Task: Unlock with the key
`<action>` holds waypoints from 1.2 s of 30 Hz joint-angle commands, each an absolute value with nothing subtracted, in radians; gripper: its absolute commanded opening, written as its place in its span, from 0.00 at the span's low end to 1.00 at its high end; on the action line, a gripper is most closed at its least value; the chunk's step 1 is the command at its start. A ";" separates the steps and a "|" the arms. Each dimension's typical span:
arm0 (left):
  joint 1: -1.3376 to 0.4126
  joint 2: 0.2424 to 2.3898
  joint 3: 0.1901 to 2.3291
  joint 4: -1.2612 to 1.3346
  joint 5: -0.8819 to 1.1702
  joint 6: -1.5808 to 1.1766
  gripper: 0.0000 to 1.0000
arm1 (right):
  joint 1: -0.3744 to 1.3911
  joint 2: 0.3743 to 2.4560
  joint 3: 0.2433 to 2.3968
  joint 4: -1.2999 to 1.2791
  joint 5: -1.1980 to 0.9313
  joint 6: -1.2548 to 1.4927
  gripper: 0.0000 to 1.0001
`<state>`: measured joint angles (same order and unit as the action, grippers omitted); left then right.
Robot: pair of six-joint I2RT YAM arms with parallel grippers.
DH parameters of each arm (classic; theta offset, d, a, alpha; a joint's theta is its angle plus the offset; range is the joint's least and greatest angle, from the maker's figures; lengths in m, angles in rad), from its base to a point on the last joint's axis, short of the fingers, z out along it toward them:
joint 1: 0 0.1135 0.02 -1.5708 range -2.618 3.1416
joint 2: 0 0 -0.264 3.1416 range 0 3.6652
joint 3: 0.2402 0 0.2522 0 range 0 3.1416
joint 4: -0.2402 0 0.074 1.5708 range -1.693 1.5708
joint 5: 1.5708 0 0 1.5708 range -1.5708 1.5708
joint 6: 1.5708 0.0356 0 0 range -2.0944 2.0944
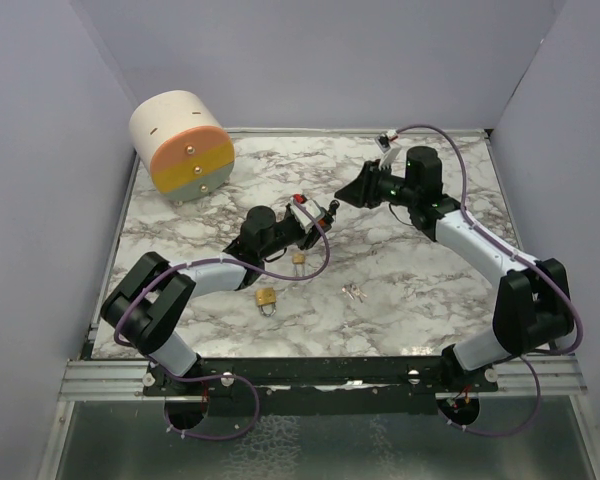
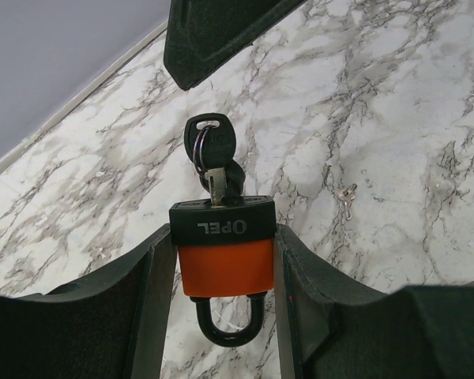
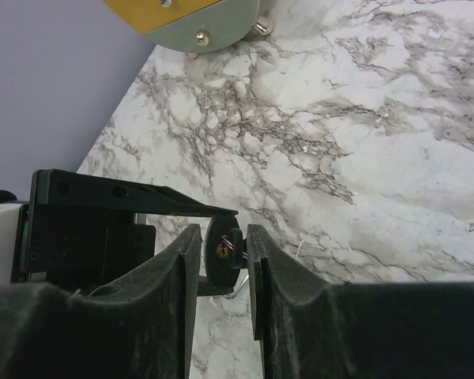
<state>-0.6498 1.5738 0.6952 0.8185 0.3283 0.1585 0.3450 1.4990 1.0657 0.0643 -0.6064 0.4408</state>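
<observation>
An orange padlock (image 2: 225, 264) with a black top marked OPEL sits between my left gripper's (image 2: 223, 253) fingers, which are shut on its sides. Its black shackle (image 2: 225, 325) points back toward the wrist. The black-headed key (image 2: 209, 142) sticks out of the keyhole, with a ring through its head. My right gripper (image 3: 221, 237) faces the key from the far side. Its fingers stand narrowly apart, and the key head (image 3: 223, 251) shows in line with the gap. In the left wrist view a right fingertip (image 2: 221, 35) ends short of the key head. From above, the two grippers (image 1: 305, 215) (image 1: 345, 190) meet mid-table.
A brass padlock (image 1: 267, 297) lies on the marble in front of the left arm, with a smaller one near it. Loose small keys (image 1: 355, 292) lie right of it. A round drawer unit (image 1: 180, 145) stands at the back left. Walls enclose the table.
</observation>
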 commanded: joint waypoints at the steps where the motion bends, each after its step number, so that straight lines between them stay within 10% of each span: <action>1: -0.654 1.526 0.713 0.859 0.312 0.140 0.00 | 0.343 1.528 1.055 0.110 -0.672 0.461 0.29; 16: -0.659 1.529 0.719 0.854 0.319 0.145 0.00 | 0.344 1.560 1.034 0.144 -0.704 0.477 0.21; 23: -0.663 1.538 0.733 0.848 0.321 0.150 0.00 | 0.343 1.564 1.021 0.158 -0.706 0.485 0.01; 36: -0.666 1.562 0.823 0.860 0.286 0.111 0.00 | 0.346 1.561 0.960 0.172 -0.723 0.497 0.01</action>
